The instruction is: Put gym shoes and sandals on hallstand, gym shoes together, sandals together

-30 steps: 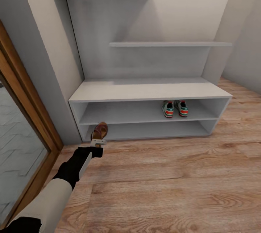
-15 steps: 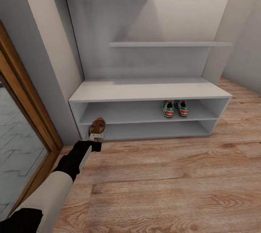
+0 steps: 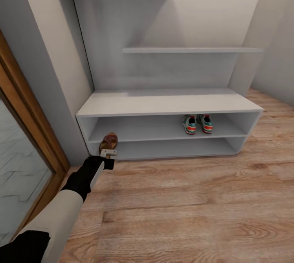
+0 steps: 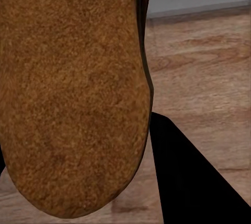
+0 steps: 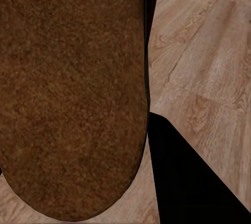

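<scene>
The two gym shoes (image 3: 197, 123) stand side by side on the upper low shelf of the light-grey hallstand (image 3: 163, 104), right of centre. My left gripper (image 3: 108, 155) is shut on a brown sandal (image 3: 109, 142), held upright in front of the left end of the hallstand's low shelves, above the corridor floor (image 3: 192, 197). In the left wrist view the sandal's brown sole (image 4: 73, 93) looms close beside a dark finger (image 4: 198, 187). The right wrist view shows another brown sandal sole (image 5: 73, 93) held just as close beside a dark finger (image 5: 193, 182), over wood planks.
A wood-framed door or mirror (image 3: 28, 132) and a grey wall corner (image 3: 45, 75) stand close on the left of my left arm. The hallstand's bench top and two upper shelves are bare. Open plank floor stretches to the right.
My left arm has moved only slightly, still holding the sandal in front of the left end of the low shelves. The head view has shifted slightly.
</scene>
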Controlling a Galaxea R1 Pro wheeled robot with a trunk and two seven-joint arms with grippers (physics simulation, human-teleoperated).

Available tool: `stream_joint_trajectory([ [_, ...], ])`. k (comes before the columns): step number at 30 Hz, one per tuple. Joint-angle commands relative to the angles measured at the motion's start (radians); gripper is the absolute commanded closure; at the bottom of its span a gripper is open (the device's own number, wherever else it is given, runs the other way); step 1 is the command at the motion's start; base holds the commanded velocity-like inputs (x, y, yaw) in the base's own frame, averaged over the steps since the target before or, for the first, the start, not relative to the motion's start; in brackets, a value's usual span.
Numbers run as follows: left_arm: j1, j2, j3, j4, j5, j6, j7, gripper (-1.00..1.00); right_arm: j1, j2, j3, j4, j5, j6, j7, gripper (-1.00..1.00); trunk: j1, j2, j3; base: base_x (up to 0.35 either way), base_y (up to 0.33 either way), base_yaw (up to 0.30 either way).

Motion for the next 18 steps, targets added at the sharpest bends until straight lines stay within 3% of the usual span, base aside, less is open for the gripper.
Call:
stream_joint_trajectory([
  [1,0.0,-0.001,-0.002,-0.001,-0.004,0.006,0.002,1.0,-0.001,0.0,-0.003,0.001,-0.014,-0.002,0.009,1.0,0.0,0.0,-0.001,0.295,0.0,0.0],
  [10,0.002,0.0,0.0,-0.004,-0.007,0.004,0.005,1.0,-0.001,0.002,-0.001,0.002,-0.014,-0.002,0.009,1.0,0.0,0.0,-0.001,0.166,0.0,0.0],
  [18,0.003,0.001,-0.001,0.0,-0.005,-0.002,0.01,1.0,-0.001,0.002,-0.001,0.002,-0.014,-0.002,0.009,1.0,0.0,0.0,-0.001,0.289,0.0,0.0],
])
